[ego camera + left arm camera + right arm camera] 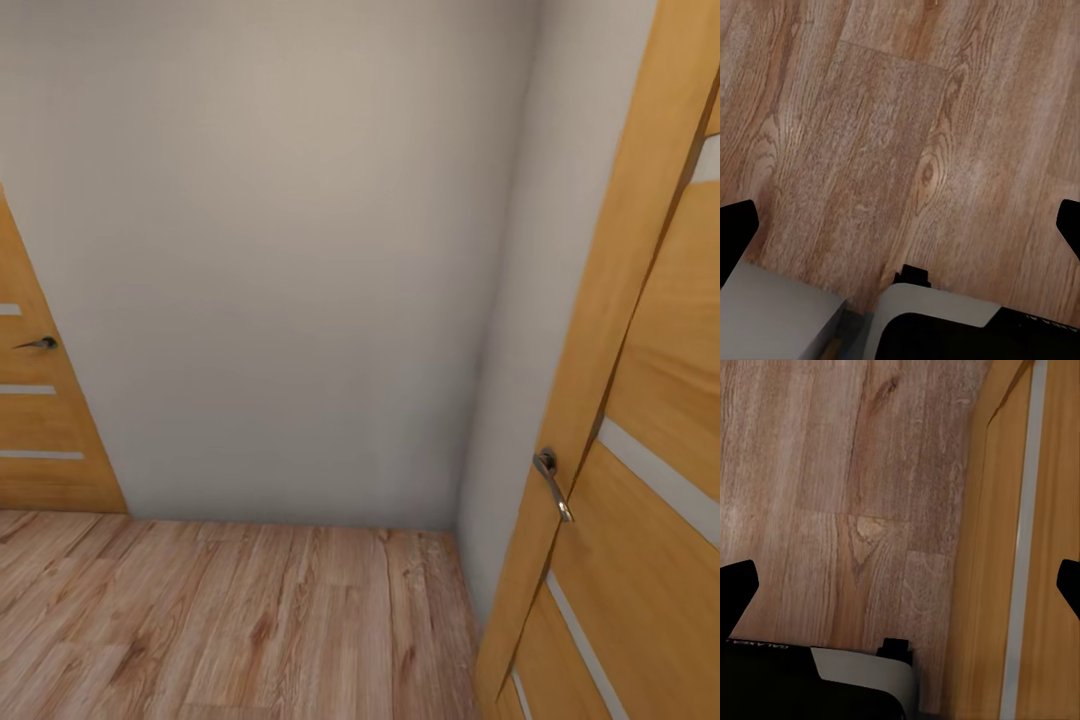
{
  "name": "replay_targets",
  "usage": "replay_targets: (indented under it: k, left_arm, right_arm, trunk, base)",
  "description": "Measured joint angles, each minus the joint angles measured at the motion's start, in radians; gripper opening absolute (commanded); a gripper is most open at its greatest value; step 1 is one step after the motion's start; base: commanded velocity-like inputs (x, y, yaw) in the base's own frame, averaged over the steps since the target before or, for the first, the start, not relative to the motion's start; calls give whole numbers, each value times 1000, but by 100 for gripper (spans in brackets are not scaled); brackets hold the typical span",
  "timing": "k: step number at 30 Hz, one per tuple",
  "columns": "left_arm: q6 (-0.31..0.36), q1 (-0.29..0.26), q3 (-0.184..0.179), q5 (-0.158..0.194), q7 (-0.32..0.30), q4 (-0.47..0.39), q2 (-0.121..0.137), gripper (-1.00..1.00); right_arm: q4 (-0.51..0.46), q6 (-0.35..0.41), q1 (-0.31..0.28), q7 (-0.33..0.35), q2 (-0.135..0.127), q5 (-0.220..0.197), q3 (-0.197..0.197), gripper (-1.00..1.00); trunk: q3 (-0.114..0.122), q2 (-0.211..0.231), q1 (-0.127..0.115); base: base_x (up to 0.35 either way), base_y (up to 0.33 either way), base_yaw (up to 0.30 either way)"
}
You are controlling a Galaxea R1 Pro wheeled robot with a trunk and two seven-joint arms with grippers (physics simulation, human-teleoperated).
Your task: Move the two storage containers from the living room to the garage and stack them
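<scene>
The storage containers are out of view. I face a corner of pale walls over light wood-plank flooring (230,620). My left gripper (900,225) hangs open over bare planks, its dark fingertips (736,229) spread wide with nothing between them. My right gripper (900,585) is also open and empty, over the planks and close beside a wooden door (1027,547).
A wooden door with pale slats and a metal handle (552,484) stands close at my right. A second slatted door (40,420) with a handle is at the far left. The pale wall (280,260) closes the way ahead. My own base (945,322) shows below the grippers.
</scene>
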Motion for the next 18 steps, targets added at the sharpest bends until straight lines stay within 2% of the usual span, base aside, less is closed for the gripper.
replay_targets:
  k: [5,18]
  left_arm:
    - [1,0,-1,0,0,0,0,100]
    - [0,0,0,0,1,0,0,100]
  right_arm:
    - [-1,0,0,0,0,0,0,100]
    - [0,0,0,0,0,0,0,100]
  trunk:
    - [0,0,0]
    - [0,0,0]
  base:
    - [311,0,0]
    - [48,0,0]
